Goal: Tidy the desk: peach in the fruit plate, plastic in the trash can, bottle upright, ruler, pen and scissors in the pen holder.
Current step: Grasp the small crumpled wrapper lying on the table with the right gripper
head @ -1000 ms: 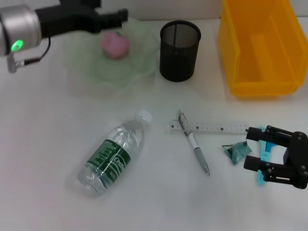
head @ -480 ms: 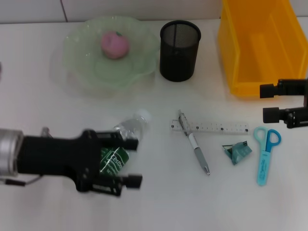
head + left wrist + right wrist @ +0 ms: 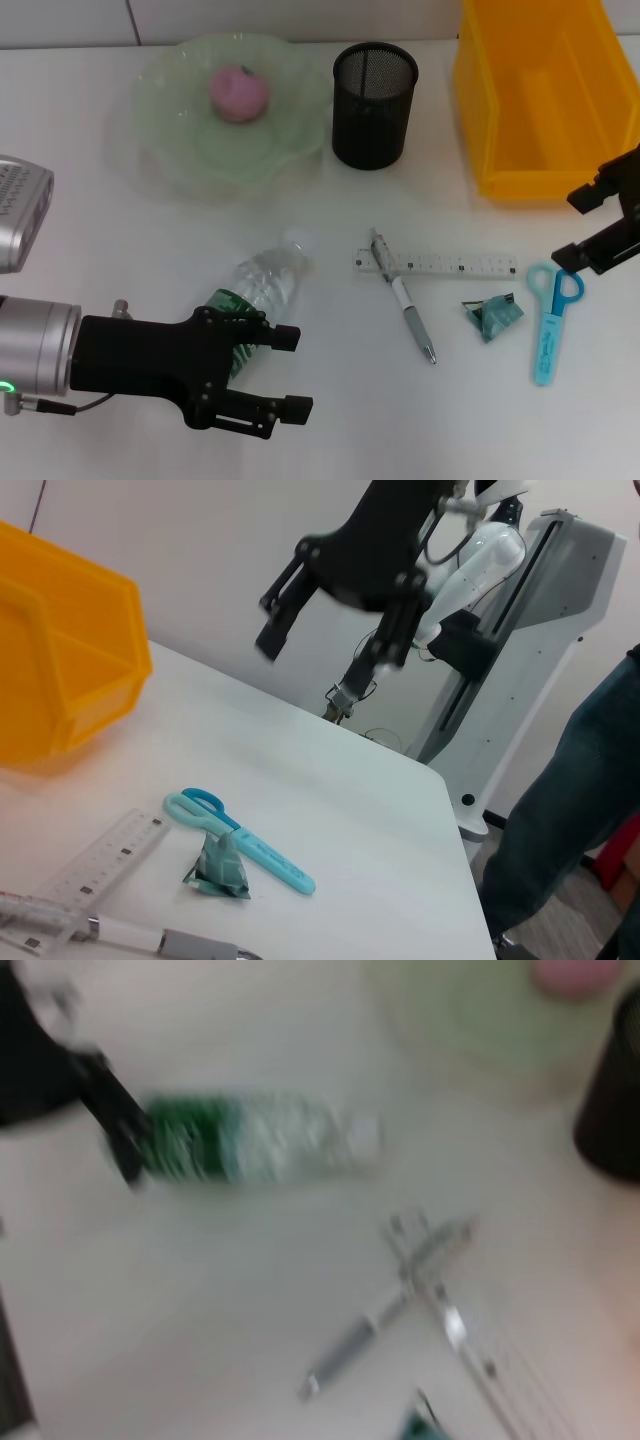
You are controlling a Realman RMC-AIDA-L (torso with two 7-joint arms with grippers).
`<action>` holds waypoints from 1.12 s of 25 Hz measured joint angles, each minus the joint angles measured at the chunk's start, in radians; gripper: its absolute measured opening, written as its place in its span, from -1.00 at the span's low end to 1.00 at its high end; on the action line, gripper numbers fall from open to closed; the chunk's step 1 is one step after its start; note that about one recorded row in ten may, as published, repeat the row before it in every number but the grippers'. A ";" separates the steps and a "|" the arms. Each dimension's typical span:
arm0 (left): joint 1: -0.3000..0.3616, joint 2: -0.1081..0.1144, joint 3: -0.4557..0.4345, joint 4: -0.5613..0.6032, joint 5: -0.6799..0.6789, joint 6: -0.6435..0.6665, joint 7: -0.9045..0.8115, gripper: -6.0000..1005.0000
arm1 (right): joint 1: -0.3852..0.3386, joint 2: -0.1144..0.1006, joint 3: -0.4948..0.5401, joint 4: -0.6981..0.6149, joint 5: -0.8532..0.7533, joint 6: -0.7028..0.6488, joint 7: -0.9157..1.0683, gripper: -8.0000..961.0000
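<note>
Near left, the left gripper [image 3: 285, 370], fingers spread, hangs over the lying clear plastic bottle [image 3: 262, 285]. Bare white desk [image 3: 90, 240] lies around. Far right, the right gripper [image 3: 600, 222], fingers apart, hovers above the light blue scissors [image 3: 548, 335].

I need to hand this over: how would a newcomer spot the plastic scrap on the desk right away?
Start at the big yellow trash can at the desk's far right and come toward the robot, past the clear ruler. The plastic lies between the pen and the light blue scissors. It alone is crumpled, a small grey-green wad.
</note>
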 joint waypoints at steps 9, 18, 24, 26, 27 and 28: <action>-0.007 0.000 0.001 -0.010 -0.001 -0.012 0.000 0.70 | -0.057 0.051 -0.231 0.042 -0.152 0.169 -0.012 0.65; -0.036 0.002 0.005 -0.060 0.003 -0.030 0.000 0.70 | -0.091 0.051 -0.362 0.134 -0.084 0.296 -0.174 0.65; -0.048 0.005 0.000 -0.069 0.003 -0.026 -0.007 0.70 | -0.075 0.051 -0.414 0.205 -0.069 0.366 -0.224 0.65; -0.050 0.005 -0.002 -0.070 0.003 -0.026 -0.008 0.70 | -0.071 0.050 -0.435 0.227 -0.069 0.391 -0.241 0.65; -0.051 0.005 -0.003 -0.070 0.003 -0.027 -0.009 0.70 | -0.069 0.050 -0.447 0.237 -0.069 0.403 -0.249 0.65; -0.053 0.004 -0.003 -0.071 0.003 -0.028 -0.010 0.70 | -0.068 0.050 -0.458 0.245 -0.068 0.415 -0.253 0.65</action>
